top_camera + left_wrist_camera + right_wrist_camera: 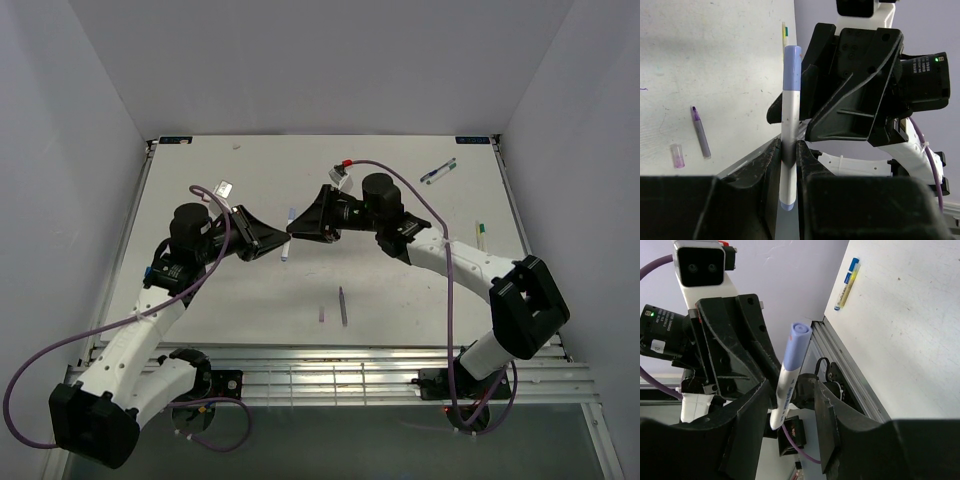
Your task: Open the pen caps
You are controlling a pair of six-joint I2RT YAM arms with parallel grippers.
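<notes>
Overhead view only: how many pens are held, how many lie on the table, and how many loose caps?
Pens held in the left fingers: 1, white marker pen with periwinkle cap
Pens lying on the table: 4, one grey uncapped purple-tipped pen, two pens side by side, one pale pen with a green band
Loose caps: 1, a stubby purple plastic cap
Total: 6

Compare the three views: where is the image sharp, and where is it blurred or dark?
Top view: even, soft light on the table, faint shadows, small things hard to read. Left wrist view: the held pen is sharp, the left fingers at the bottom dark and blurred. Right wrist view: the right fingers likewise dark and soft, the two far pens clear.
</notes>
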